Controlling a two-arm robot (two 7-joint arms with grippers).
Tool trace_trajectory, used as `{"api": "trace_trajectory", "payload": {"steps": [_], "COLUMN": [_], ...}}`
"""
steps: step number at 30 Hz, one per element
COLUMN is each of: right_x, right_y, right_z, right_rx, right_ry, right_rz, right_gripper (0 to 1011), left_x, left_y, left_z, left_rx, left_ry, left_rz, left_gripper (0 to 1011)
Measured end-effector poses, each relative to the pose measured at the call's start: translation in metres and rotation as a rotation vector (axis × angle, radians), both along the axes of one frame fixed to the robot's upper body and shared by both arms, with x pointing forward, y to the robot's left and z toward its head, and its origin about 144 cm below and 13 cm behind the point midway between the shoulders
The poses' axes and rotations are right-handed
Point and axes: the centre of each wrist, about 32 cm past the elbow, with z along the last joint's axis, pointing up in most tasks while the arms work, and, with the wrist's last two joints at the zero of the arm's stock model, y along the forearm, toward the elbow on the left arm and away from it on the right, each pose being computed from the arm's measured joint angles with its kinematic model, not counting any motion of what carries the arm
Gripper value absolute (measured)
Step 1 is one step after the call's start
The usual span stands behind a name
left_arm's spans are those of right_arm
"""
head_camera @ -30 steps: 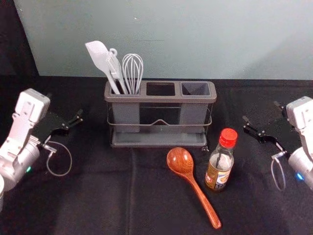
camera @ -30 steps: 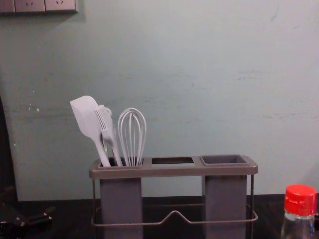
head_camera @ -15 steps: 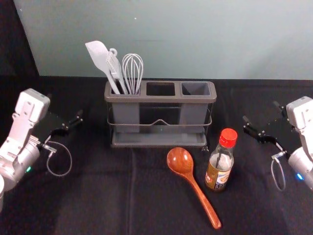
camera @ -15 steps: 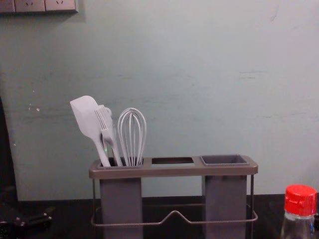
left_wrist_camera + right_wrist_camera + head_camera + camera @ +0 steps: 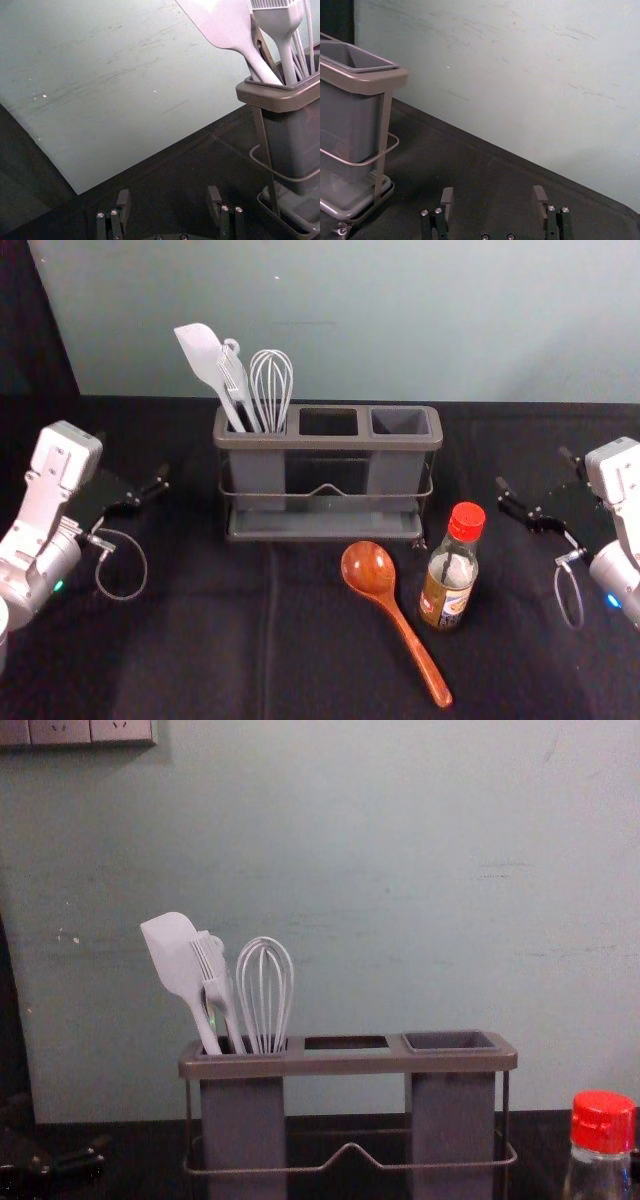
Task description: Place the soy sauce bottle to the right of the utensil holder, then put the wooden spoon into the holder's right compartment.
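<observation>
In the head view the right gripper [image 5: 535,483] is open, right of the soy sauce bottle [image 5: 449,585], touching nothing. The left gripper [image 5: 132,470] is open too, left of the utensil holder [image 5: 328,442]. Wide gaps part the fingertips of the left gripper [image 5: 170,200] and the right gripper [image 5: 493,200] in their wrist views. The bottle stands upright in front of the holder's right end, its red cap [image 5: 603,1122] at the chest view's right edge. A wooden spoon [image 5: 370,568] lies just left of the bottle, bowl toward the holder. The holder's right compartment [image 5: 400,421] has nothing in it.
The holder's left compartment holds a white spatula [image 5: 205,360], a whisk [image 5: 271,390] and a brush [image 5: 212,975]. Behind the black-covered table [image 5: 200,640] rises a pale wall [image 5: 360,320]. Wall sockets [image 5: 92,730] are at the chest view's upper left.
</observation>
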Motion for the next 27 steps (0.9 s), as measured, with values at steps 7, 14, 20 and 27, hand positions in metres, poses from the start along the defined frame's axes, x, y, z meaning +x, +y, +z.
{"api": "trace_trajectory", "payload": {"steps": [7,14,20,27], "right_x": [-0.011,-0.042,-0.07,-0.096], "right_y": [-0.007,-0.02,-0.033,-0.044], "right_z": [0.002,0.008,0.019,0.032], "right_rx": [0.005,0.008,0.017,0.056], "right_ry": [-0.012,-0.013,-0.001,0.028], "right_rz": [-0.003,0.037,0.129,0.255], "right_gripper": [1002,1002,1002,1003], "left_x": [0.0,0.0,0.0,0.0], "left_y": [0.0,0.0,0.0,0.0], "left_z": [0.0,0.0,0.0,0.0], "left_rx": [0.0,0.0,0.0,0.0], "left_ry": [0.0,0.0,0.0,0.0], "left_rz": [0.0,0.0,0.0,0.0], "left_gripper": [1005,1005,1005,1005]}}
